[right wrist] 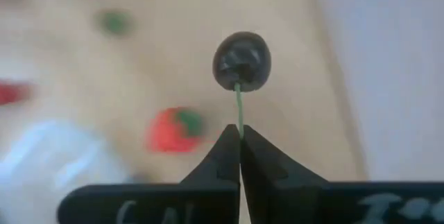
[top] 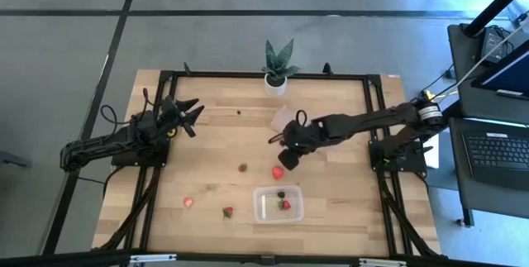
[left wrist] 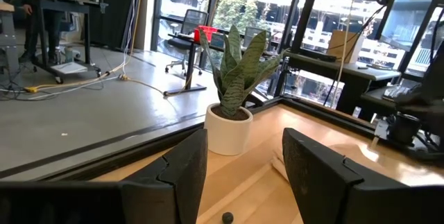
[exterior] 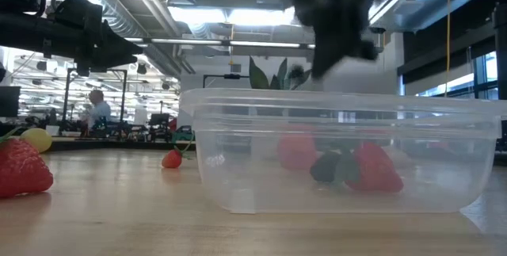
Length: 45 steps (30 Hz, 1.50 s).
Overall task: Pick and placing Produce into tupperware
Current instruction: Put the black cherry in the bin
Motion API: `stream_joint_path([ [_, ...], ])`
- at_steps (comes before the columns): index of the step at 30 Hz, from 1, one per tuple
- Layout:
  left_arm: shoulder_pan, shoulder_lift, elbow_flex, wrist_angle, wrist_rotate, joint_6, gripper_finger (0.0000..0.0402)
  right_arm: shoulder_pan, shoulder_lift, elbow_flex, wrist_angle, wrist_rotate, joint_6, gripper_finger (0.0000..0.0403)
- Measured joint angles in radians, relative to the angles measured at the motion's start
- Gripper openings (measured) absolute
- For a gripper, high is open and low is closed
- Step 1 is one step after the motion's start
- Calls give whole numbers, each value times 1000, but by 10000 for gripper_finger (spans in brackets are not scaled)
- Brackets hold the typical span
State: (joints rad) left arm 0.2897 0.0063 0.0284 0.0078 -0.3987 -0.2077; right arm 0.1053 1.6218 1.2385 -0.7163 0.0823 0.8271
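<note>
A dark cherry (right wrist: 241, 60) hangs by its thin green stem, which the right hand (right wrist: 240, 138) pinches between fingertips pressed together. In the high view that hand (top: 291, 153) sits over the middle of the desk (top: 215, 147), near the clear tupperware (top: 278, 204) but not yet above it. Just beside the hand lies a red strawberry (top: 278, 172) on the wood.

The tupperware already holds a strawberry (exterior: 372, 169) and a dark berry (exterior: 325, 167), with what may be a second red fruit blurred behind them. Three more strawberries lie loose on the desk: one (top: 243, 167) left of the hand, one (top: 227, 212) just left of the container, and one (top: 188, 202) farther left. A small dark berry (top: 239, 112) sits alone toward the far side, and a yellow fruit (exterior: 36, 139) shows at desk level.

The step in hand looks like the carry. The next move calls for bringing the cherry over the container's opening, lowering it inside the rim and parting the fingers.

The left hand (top: 187, 112) waits at the far left of the desk, fingers apart and holding nothing, pointed toward the potted plant (top: 277, 67).
</note>
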Motion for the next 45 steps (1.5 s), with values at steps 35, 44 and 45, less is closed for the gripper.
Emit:
stream_joint_path([
  [35, 0, 0, 0, 0, 0, 0, 179, 389, 400, 255, -30, -78, 79, 14],
  [44, 0, 0, 0, 0, 0, 0, 179, 389, 396, 255, -28, -77, 32, 16],
  [45, 0, 0, 0, 0, 0, 0, 179, 389, 396, 255, -28, -81, 31, 18],
])
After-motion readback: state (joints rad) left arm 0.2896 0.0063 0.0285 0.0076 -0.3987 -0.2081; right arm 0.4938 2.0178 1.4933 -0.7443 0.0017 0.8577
